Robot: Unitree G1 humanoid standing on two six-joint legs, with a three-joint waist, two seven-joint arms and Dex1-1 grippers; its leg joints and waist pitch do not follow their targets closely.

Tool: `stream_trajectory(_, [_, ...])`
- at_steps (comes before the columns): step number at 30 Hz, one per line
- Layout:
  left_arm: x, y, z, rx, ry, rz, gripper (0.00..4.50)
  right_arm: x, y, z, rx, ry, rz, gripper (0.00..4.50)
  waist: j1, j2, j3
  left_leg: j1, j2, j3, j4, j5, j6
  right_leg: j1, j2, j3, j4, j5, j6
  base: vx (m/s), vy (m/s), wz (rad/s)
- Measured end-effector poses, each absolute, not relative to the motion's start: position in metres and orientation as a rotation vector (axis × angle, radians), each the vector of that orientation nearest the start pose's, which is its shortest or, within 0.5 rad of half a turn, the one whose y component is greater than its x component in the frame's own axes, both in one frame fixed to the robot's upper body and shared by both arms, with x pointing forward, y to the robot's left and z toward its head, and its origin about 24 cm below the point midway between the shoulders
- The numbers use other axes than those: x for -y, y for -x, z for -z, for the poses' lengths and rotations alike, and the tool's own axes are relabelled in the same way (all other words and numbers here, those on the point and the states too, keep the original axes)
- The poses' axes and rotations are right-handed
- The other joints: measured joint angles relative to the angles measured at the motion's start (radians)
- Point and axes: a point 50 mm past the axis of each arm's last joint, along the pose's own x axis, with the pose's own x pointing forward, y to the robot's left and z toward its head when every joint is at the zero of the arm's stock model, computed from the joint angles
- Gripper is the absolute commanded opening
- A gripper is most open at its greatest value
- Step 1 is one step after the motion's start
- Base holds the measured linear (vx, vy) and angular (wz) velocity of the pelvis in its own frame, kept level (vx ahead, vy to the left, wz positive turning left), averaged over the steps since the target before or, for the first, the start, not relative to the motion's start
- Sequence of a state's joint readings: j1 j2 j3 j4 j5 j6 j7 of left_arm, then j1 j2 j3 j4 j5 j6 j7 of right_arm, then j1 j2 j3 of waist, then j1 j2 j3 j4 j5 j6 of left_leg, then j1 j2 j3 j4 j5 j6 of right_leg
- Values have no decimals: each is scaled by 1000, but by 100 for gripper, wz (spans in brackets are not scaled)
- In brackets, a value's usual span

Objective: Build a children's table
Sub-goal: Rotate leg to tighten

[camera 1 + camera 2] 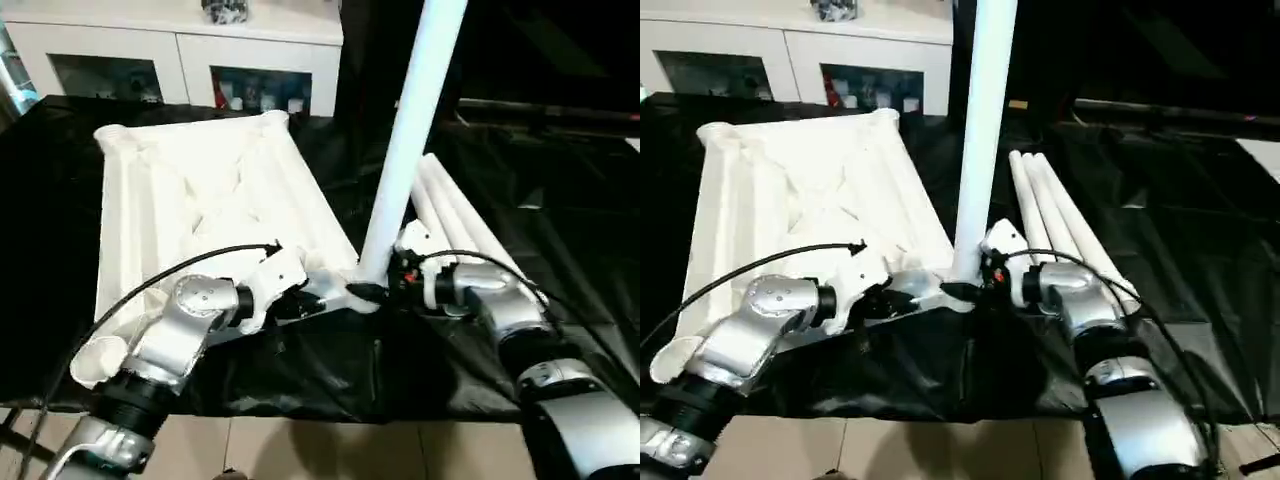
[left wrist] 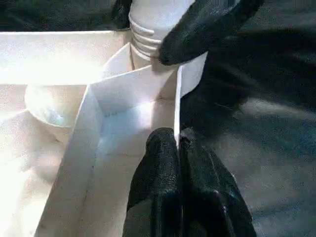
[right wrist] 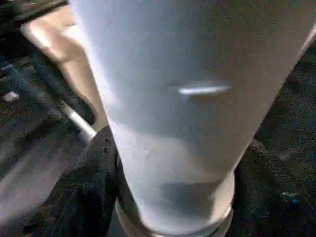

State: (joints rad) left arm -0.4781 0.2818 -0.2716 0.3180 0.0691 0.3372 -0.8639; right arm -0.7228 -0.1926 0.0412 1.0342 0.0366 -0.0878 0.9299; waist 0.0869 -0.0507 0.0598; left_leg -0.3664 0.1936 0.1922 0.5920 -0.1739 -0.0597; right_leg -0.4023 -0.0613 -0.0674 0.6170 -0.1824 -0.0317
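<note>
While right tool (image 1: 975, 285) clamps upright leg (image 1: 412, 140) | left tool (image 2: 180, 163) pinches tabletop (image 1: 200, 190) rim | 3 legs (image 1: 1060, 215) beside.

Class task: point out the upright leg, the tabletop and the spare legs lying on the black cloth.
upright leg (image 1: 412, 120): left eye view, mid shaft.
tabletop (image 1: 205, 185): left eye view, ribbed underside.
spare legs (image 1: 1052, 215): right eye view, middle tube.
</note>
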Motion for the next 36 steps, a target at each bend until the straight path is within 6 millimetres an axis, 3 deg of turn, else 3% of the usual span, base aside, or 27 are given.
stream_trajectory(9, [-74,-331,-54,-415,-311,806,0,103,-368,-36,-305,-43,-475,273,4,0,0,-3,-1,0,0,0,-1,-2,0,0,-2,2,1,0,0,0])
stream_trajectory(10, [-73,-332,-55,-412,-312,799,0,102,-368,-37,-303,-53,-453,273,4,0,0,-4,-1,0,0,0,-1,-2,0,0,-2,3,1,0,0,0])
stream_trajectory(12, [-72,-333,-55,-408,-315,798,0,100,-369,-37,-293,-71,-429,328,3,0,0,-5,-1,0,-1,-1,1,-3,0,0,-3,2,2,0,0,0])
stream_trajectory(20, [-79,-337,-57,-376,-367,753,0,90,-366,-37,-255,-83,-454,391,-3,2,1,-6,0,1,-2,-1,1,-6,0,0,-2,2,1,0,0,0])
stream_trajectory(23, [-79,-337,-56,-373,-370,752,0,98,-363,-35,-235,-57,-463,391,-1,4,2,-6,0,1,-2,-1,1,-5,0,0,-2,2,1,0,0,0])
stream_trajectory(27, [-81,-339,-56,-371,-356,742,58,113,-357,-35,-194,-44,-480,393,2,11,3,-6,0,1,-1,-1,1,-5,0,0,-2,2,1,0,0,0])
stream_trajectory(32, [-85,-341,-58,-335,-354,728,89,137,-350,-41,-148,-3,-538,393,4,14,4,-6,0,1,-1,-1,1,-5,0,0,-2,3,1,0,0,0])
stream_trajectory(36, [-98,-352,-71,-280,-360,633,109,149,-346,-48,-148,-4,-606,393,-4,15,5,-5,1,1,-1,-1,1,-5,1,0,-2,4,0,0,0,0])
